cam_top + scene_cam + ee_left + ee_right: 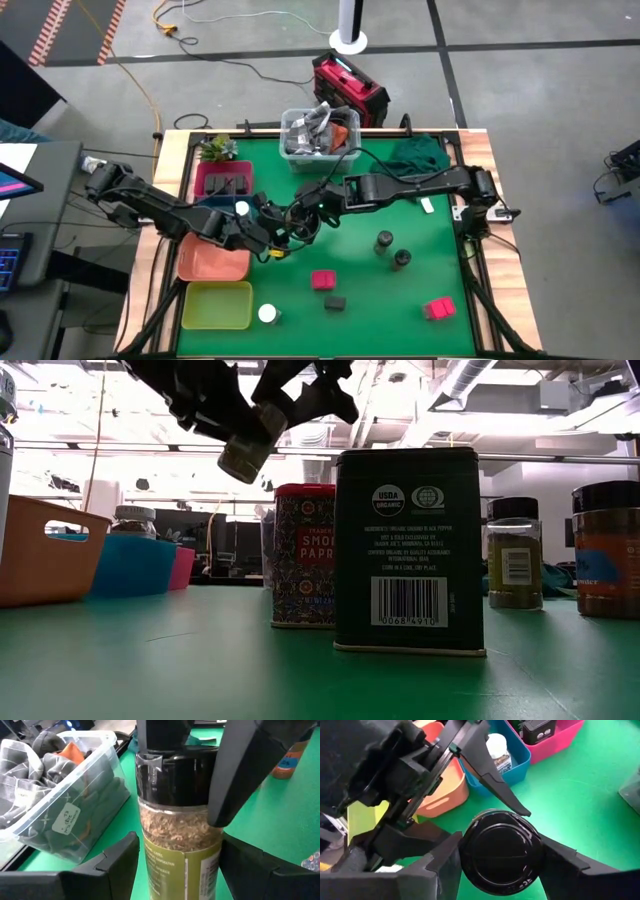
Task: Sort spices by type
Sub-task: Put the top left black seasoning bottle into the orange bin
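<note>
A dark-lidded round spice jar (180, 835) with a yellow-green label hangs in the air between both grippers, over the table's middle near the blue tray (228, 205). In the low view this jar (245, 455) is tilted, high above the table. My left gripper (277, 238) reaches in from the left and my right gripper (301, 217) from the right; only the right one is shut on the jar. Loose spices stand on the green mat: two dark jars (383, 242), two pink-red boxes (323, 280), a black box (335, 301) and a white-topped jar (268, 313). My left gripper (180, 851) is open around the jar's clear body just below the lid (150, 837), one finger on each side. The jar is lifted clear of the table. My right gripper (500, 855) pinches the black lid (470, 847) by its rim from the lid end, its fingers (240, 775) lying on opposite sides of the lid.
Along the left edge stand a pink tray (203, 180) with black boxes, the blue tray with a white-topped jar, an orange tray (212, 262) and a yellow-green tray (216, 305). A clear bin (318, 140), a green cloth (418, 155) and a small plant (215, 150) lie at the far edge.
</note>
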You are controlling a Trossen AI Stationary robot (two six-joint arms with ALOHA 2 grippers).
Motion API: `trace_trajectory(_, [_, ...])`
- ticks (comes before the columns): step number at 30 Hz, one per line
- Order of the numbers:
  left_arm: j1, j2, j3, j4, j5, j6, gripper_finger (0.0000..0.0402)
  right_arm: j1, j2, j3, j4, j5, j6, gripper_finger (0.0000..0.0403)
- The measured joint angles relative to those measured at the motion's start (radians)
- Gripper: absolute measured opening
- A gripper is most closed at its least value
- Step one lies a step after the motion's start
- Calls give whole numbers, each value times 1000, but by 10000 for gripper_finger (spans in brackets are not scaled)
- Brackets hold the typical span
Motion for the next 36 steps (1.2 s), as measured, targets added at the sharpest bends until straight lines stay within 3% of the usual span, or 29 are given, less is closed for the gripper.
trace_trajectory(14, [-1,0,0,79,-8,-2,244,1,0,0,7,-4,27,240])
trace_trajectory(23, [-1,0,0,71,-8,-1,184,1,0,0,10,-3,22,240])
trace_trajectory(28, [-1,0,0,69,-8,-1,178,1,0,0,10,-3,22,240])
trace_trajectory(36, [-1,0,0,65,-4,-2,178,-13,0,0,11,-82,18,285])
